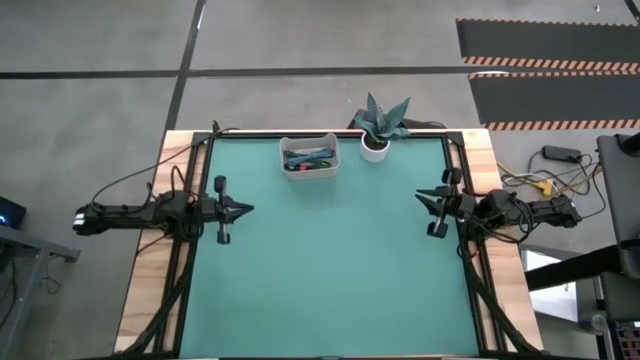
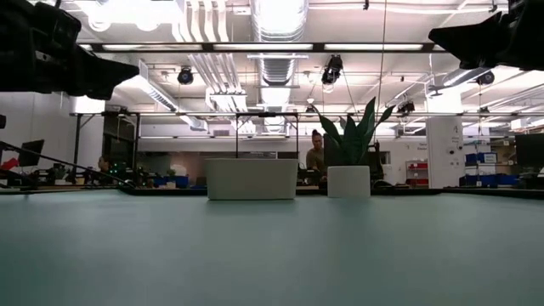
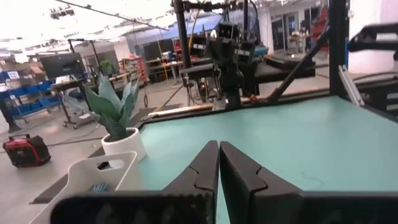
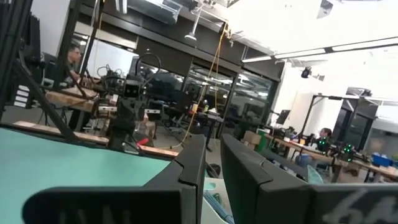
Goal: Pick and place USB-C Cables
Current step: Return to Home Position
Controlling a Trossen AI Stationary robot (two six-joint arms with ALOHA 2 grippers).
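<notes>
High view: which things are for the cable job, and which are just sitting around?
For the job: USB-C cables, in the white bin; left claw and right claw, at the sides of the table.
Just sitting around: potted plant, beside the bin; loose wires on the floor, past the right claw.

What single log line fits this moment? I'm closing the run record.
USB-C cables: in white bin; left gripper: shut, left side; right gripper: right side
</notes>
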